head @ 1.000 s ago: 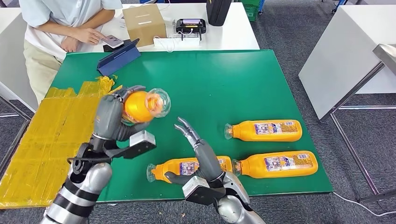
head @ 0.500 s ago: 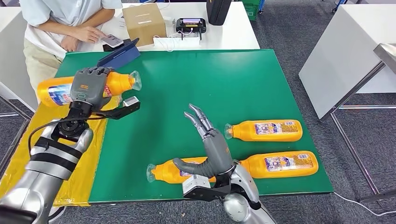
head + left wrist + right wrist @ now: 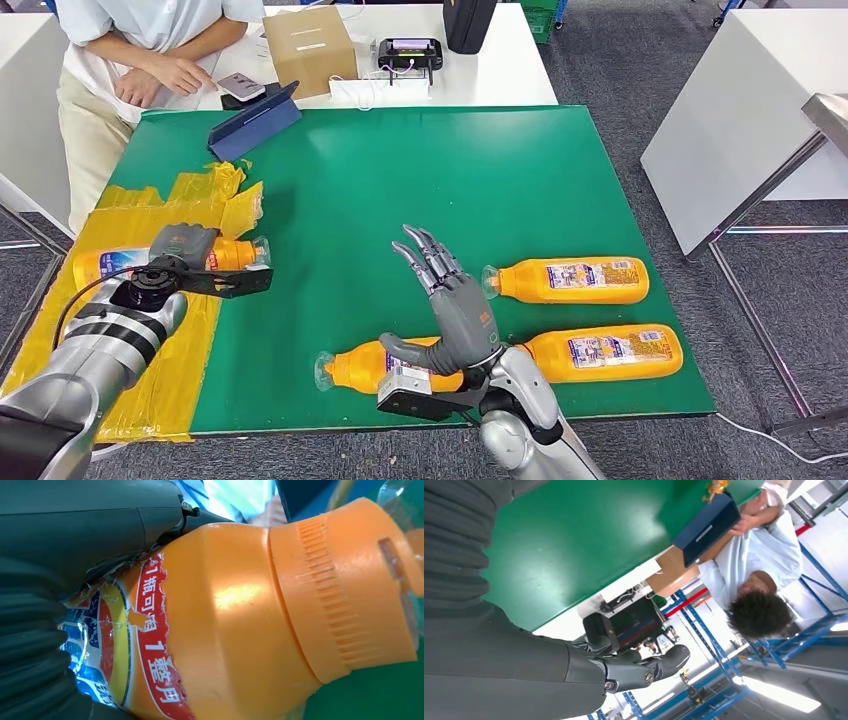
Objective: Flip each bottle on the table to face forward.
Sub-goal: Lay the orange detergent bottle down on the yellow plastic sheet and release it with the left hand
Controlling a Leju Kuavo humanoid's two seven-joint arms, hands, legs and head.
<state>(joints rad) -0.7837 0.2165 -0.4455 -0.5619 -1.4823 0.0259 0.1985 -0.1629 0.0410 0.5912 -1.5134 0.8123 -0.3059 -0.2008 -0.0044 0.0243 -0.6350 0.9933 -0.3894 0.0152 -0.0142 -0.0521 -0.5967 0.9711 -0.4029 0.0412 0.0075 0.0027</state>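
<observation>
Lowered since half a second ago, the left hand (image 3: 183, 245) now grips a bottle (image 3: 110, 264) at the yellow tape (image 3: 120, 340) on the table's (image 3: 420, 170) left side. Head view: the right hand (image 3: 452, 310), fingers spread and empty, hovers over the near bottle (image 3: 350, 367); two more bottles (image 3: 570, 280) lie right, labels up. Left wrist view: label and cap fill the grip. Right wrist view: a person (image 3: 759, 575) stands beyond the far edge. One bottle is nearly placed, I judge; the rest remain.
</observation>
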